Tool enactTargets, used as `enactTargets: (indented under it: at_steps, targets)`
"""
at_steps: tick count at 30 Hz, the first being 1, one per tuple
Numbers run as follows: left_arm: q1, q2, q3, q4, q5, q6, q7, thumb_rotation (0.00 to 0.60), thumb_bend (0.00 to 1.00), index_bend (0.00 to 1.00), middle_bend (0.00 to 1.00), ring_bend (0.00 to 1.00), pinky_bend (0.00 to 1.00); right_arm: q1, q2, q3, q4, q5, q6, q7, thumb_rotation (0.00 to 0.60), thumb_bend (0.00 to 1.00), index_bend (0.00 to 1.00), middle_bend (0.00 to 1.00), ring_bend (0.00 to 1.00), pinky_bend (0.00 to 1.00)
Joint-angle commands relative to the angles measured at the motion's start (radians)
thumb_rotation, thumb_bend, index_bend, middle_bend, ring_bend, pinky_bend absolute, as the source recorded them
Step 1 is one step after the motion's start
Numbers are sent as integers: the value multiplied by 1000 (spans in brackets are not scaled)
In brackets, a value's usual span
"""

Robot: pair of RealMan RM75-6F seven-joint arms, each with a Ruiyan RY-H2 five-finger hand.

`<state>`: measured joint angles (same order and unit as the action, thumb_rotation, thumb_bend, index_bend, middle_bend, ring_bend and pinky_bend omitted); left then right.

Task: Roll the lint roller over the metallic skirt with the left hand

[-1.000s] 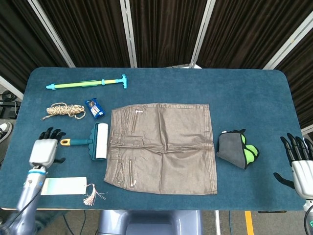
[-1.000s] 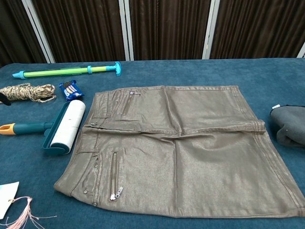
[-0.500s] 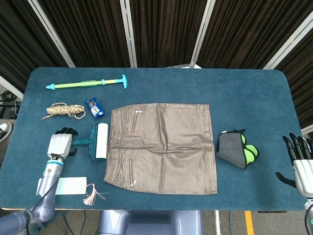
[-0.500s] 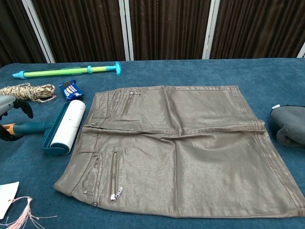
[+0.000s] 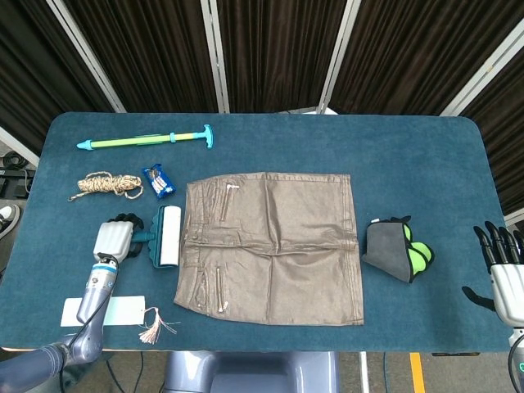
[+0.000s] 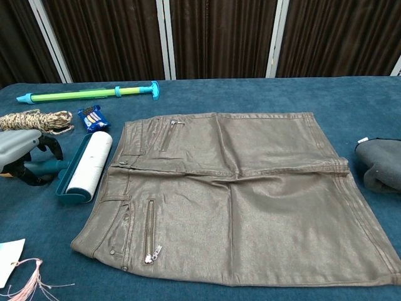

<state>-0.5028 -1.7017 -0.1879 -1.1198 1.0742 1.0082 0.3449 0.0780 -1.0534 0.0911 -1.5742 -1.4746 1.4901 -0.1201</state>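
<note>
The metallic brown skirt point(image 5: 274, 246) point(image 6: 238, 194) lies flat in the middle of the blue table. The lint roller point(image 5: 168, 237) point(image 6: 88, 164), a white roll in a teal frame, lies just off the skirt's left edge with its handle pointing left. My left hand point(image 5: 115, 239) point(image 6: 25, 157) is over that handle. Its dark fingers point(image 6: 50, 148) arch above and below the teal shaft without clearly closing, and the handle's orange end is hidden under the hand. My right hand point(image 5: 501, 266) hangs off the table's right edge with its fingers spread, holding nothing.
A green and teal rod point(image 5: 147, 140) lies at the back left. A rope coil point(image 5: 106, 184) and a blue snack packet point(image 5: 159, 181) sit just behind the roller. A white card with a tassel point(image 5: 102, 311) is near the front edge. A grey and green cloth point(image 5: 399, 250) is right of the skirt.
My left hand has moved right along the roller's handle and now covers its orange end. The roller and the skirt have not shifted. The right hand has stayed put.
</note>
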Motion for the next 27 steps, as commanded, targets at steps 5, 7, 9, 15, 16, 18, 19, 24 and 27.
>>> enactTargets:
  at_steps: [5, 7, 9, 15, 16, 18, 19, 24, 27]
  targets:
    - [-9, -10, 0, -17, 8, 10, 0, 600, 401, 381, 266, 237, 363, 5, -5, 0, 5, 13, -16, -9, 600, 0, 0, 0, 0, 0]
    - [-9, -9, 0, -28, 3, 7, -2, 600, 436, 413, 297, 274, 398, 7, -6, 1, 6, 21, -23, -11, 600, 0, 0, 0, 0, 0]
    - [-9, -9, 1, -36, 7, 13, -2, 600, 473, 467, 354, 325, 436, 9, -7, 2, 7, 29, -30, -16, 600, 0, 0, 0, 0, 0]
    - [-8, -17, 0, -26, 7, 39, 19, 600, 654, 661, 526, 478, 530, 11, -10, 3, 6, 34, -33, -23, 600, 0, 0, 0, 0, 0]
    - [-8, -16, 0, -25, 8, 43, 21, 600, 678, 683, 540, 489, 537, 11, -10, 3, 7, 35, -34, -23, 600, 0, 0, 0, 0, 0]
    - [-7, -13, 3, -21, 14, 50, 22, 600, 693, 701, 548, 496, 542, 11, -11, 3, 9, 39, -36, -24, 600, 0, 0, 0, 0, 0]
    - [-7, -11, 3, -21, 15, 51, 23, 600, 696, 708, 550, 497, 543, 12, -11, 3, 9, 39, -37, -25, 600, 0, 0, 0, 0, 0]
    - [-8, 13, 9, -37, 27, 50, 20, 600, 767, 736, 562, 509, 551, 13, -13, 1, 8, 38, -39, -31, 600, 0, 0, 0, 0, 0]
    - [-6, 40, 15, -68, 45, 62, 28, 600, 838, 747, 566, 513, 556, 13, -14, 2, 7, 41, -40, -36, 600, 0, 0, 0, 0, 0]
